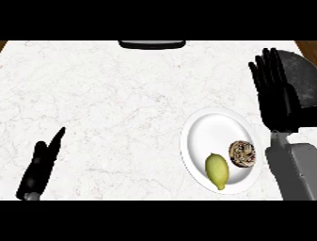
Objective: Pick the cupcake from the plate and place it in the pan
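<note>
Two black robot hands (pixel 279 94); grey, seemingly boxy right forearm (pixel 301 172)

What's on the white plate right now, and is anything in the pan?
The plate holds the cupcake and a yellow-green lemon, side by side. The right hand, fingers straight, covers much of the pan; its visible part shows nothing inside.

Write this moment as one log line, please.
cupcake: on plate beside lemon | right hand: open, over pan | left hand: open, resting

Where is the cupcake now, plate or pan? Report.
On the plate: the cupcake sits beside a lemon; the pan lies behind the right hand.
</note>
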Motion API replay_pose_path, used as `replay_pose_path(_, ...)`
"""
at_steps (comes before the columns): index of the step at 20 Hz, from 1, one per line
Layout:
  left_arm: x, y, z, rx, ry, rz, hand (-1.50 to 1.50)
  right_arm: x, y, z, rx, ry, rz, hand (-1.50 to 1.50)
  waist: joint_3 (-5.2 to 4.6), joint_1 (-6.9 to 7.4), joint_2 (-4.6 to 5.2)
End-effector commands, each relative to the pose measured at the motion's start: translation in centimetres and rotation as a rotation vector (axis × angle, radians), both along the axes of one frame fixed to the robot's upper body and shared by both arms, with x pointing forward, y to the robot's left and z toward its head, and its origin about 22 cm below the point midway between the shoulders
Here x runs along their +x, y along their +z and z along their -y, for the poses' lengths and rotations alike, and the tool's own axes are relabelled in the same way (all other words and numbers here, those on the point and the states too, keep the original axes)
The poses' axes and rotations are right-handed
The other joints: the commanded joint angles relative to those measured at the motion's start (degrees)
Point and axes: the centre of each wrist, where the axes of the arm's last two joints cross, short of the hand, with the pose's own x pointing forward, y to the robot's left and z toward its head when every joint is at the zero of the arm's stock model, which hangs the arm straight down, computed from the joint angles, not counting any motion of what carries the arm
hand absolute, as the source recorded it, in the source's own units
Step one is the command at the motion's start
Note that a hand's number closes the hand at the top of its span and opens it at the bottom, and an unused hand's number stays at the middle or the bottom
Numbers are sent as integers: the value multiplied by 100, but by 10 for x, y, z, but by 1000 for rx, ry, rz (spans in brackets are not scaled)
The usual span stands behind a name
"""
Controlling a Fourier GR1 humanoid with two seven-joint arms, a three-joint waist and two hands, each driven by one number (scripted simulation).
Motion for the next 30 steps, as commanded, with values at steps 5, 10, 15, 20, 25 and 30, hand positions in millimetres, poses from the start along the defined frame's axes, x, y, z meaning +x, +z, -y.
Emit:
replay_pose_path(5, -17, 68, -19, 22, 7, 273, 0, -9, -30, -17, -267, 540, -181, 150, 137, 270, -84)
replay_pose_path(10, -31, 60, -31, 1, 62, 260, 0, -13, -18, 27, -521, 513, -115, -150, 111, -296, -249)
replay_pose_path(15, -46, 56, -44, 4, 107, 264, 0, -4, 22, 65, -701, 476, 20, -150, 122, -547, -282)
replay_pose_path(20, -56, 54, -46, -1, 94, 288, 0, 1, 61, 87, -920, 577, 37, -150, 105, -512, -231)
replay_pose_path(25, -53, 58, -50, -11, 92, 337, 0, 7, 100, 89, -1143, 658, 51, -150, 87, -469, -195)
replay_pose_path(30, -50, 55, -45, -38, 90, 365, 0, 11, 129, 85, -1227, 678, 102, -150, 97, -457, -158)
